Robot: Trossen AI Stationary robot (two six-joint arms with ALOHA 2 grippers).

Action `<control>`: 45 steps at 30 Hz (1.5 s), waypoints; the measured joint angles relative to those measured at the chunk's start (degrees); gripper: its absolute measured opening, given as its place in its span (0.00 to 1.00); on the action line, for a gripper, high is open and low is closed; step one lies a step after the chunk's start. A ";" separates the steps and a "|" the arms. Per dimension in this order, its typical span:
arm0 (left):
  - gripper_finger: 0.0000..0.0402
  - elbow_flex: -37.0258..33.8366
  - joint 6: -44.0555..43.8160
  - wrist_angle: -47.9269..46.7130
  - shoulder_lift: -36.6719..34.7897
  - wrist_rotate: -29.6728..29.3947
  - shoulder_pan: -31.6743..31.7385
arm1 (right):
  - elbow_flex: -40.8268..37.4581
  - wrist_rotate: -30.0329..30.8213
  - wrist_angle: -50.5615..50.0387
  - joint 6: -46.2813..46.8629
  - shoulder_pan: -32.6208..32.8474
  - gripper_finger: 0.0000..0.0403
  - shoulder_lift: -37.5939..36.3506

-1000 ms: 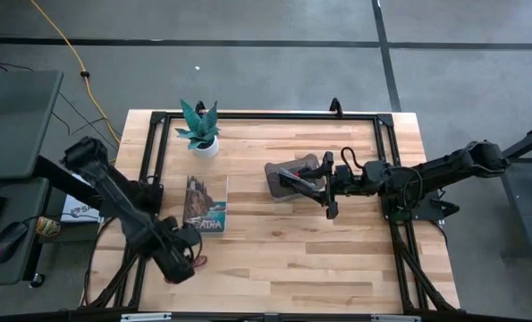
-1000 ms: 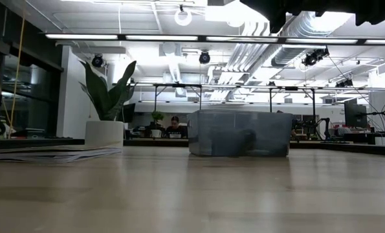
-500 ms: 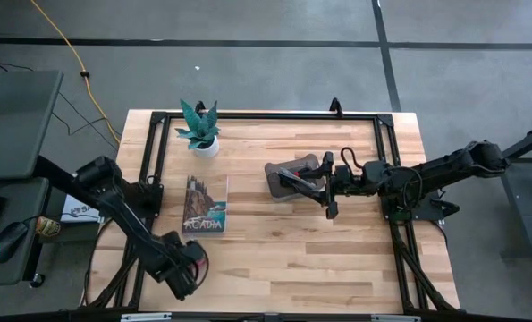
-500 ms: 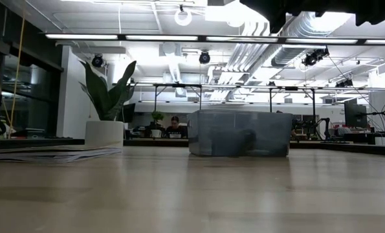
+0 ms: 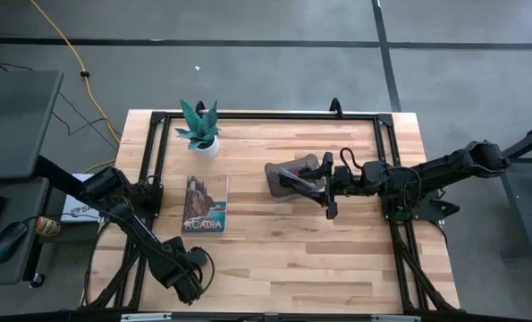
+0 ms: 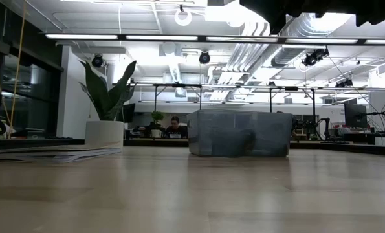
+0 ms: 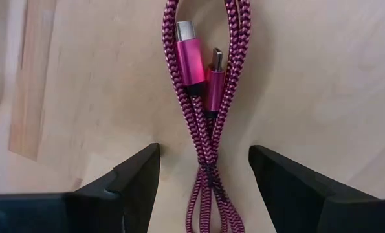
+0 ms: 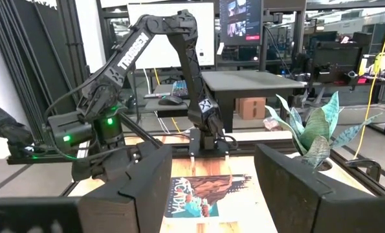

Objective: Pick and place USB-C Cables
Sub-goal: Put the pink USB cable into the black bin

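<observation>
magenta braided USB-C cable (image 7: 205,97) lies bundled flat on the counter (image 5: 283,250), near-left corner, between the left gripper (image 7: 204,169) fingers, spread, not touching it. Right gripper (image 5: 330,185) fingers spread, empty, over the grey bin (image 5: 292,177) mid-counter; book (image 5: 205,205) beyond them

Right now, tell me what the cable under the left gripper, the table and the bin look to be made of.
Cable: woven magenta-and-black braid, seemingly fabric; glossy pink plug shells, likely metal or plastic. Table: pale wood planks with visible grain, matte. Bin: translucent grey, probably plastic, since dark shapes show through it.
</observation>
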 joint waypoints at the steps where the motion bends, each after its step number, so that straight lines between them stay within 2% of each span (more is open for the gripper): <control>1: 0.57 0.00 -0.45 0.08 0.02 0.03 0.00 | 0.00 0.00 0.00 0.00 0.00 0.52 0.00; 15: 0.56 -0.02 -2.46 0.82 0.16 -0.58 -0.04 | 0.00 0.00 0.00 0.00 0.00 0.52 0.00; 21: 0.42 0.02 -3.16 0.67 0.26 -0.37 -0.04 | 0.00 -0.01 0.00 0.01 0.00 0.52 0.00; 31: 0.04 0.05 1.09 0.01 0.29 -0.35 -0.02 | 0.00 -0.02 0.00 0.00 0.00 0.52 0.00; 40: 0.01 0.02 2.94 -0.19 0.26 -0.05 0.00 | 0.00 -0.02 0.00 0.02 0.00 0.52 0.00; 45: 0.01 0.77 9.69 -0.50 -0.58 1.48 0.76 | 0.00 0.00 0.00 0.01 -0.02 0.52 0.00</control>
